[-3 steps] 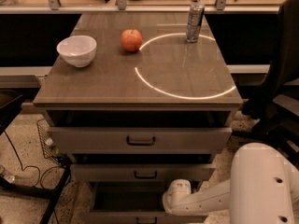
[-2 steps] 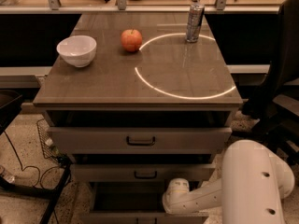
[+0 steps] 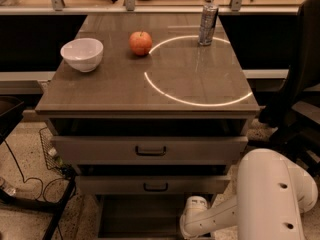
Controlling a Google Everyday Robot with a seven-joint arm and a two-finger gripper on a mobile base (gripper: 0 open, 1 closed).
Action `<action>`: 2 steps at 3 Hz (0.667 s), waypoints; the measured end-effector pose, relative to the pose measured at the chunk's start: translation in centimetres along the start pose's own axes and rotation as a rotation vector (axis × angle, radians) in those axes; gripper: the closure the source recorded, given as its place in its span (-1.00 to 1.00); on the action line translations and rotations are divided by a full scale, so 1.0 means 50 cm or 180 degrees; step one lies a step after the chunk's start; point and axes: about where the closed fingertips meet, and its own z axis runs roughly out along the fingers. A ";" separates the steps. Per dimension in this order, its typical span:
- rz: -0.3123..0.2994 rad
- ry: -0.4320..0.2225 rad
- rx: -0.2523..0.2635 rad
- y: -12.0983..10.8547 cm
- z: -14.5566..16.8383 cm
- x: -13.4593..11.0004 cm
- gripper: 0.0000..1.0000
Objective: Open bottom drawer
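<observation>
The bottom drawer (image 3: 141, 217) sits under the two larger grey-beige drawers and stands pulled out. I look into its dark inside. Its front and handle lie below the frame's bottom edge. My white arm comes in from the lower right, and its wrist (image 3: 194, 215) rests over the drawer's right side. My gripper lies beyond the wrist, past the bottom edge, so it does not show.
The top drawer (image 3: 150, 150) and middle drawer (image 3: 155, 186) stand slightly out. On the tabletop (image 3: 125, 91) are a white bowl (image 3: 82, 54), a red apple (image 3: 141, 43) and a can (image 3: 208, 23). A wire basket and cables (image 3: 47, 154) lie left. A dark chair (image 3: 300, 84) stands right.
The bottom drawer has slid further out toward me, and its front and handle have dropped out of view. My arm's large link has shifted slightly left and up.
</observation>
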 end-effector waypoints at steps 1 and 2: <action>0.0176 -0.0031 -0.0116 0.076 -0.023 0.015 1.00; 0.0311 -0.0155 -0.0276 0.156 -0.031 0.020 1.00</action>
